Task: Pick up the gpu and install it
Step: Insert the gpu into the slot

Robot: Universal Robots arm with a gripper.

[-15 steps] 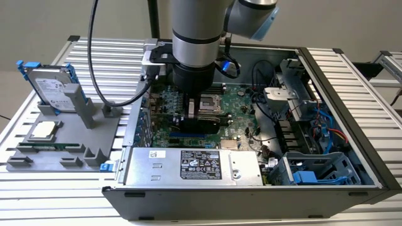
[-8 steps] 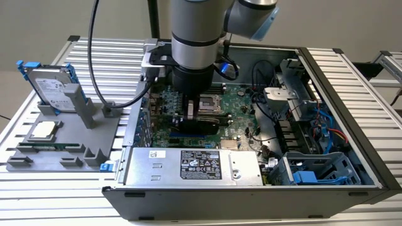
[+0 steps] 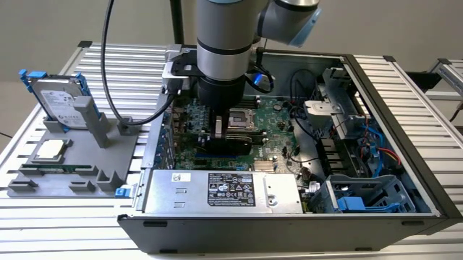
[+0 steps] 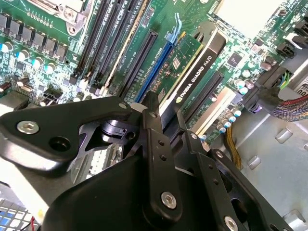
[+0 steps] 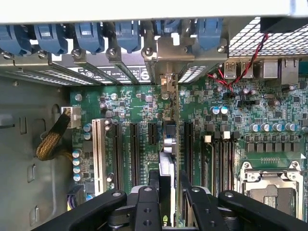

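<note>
The gpu (image 3: 233, 142), a green card with a black cooler, stands on edge inside the open computer case (image 3: 405, 135), over the motherboard's expansion slots. My gripper (image 3: 219, 128) reaches down into the case and is shut on the card's upper edge. In the second wrist view the gpu (image 4: 195, 72) runs alongside a blue slot (image 4: 161, 57), with the gripper (image 4: 166, 115) clamped on it. In the first wrist view the gpu (image 5: 167, 161) appears edge-on between the fingers (image 5: 144, 202), its bracket end toward the rear slot covers (image 5: 166, 79). Whether it sits fully in a slot I cannot tell.
A grey fixture (image 3: 72, 162) at the exterior view's left carries a hard drive with blue rails (image 3: 58, 100), a processor (image 3: 49, 149) and a memory stick (image 3: 58, 168). Inside the case are the power supply (image 3: 217, 192), a CPU socket (image 3: 242, 116), cables (image 3: 318, 135) and a drive cage (image 3: 365, 195).
</note>
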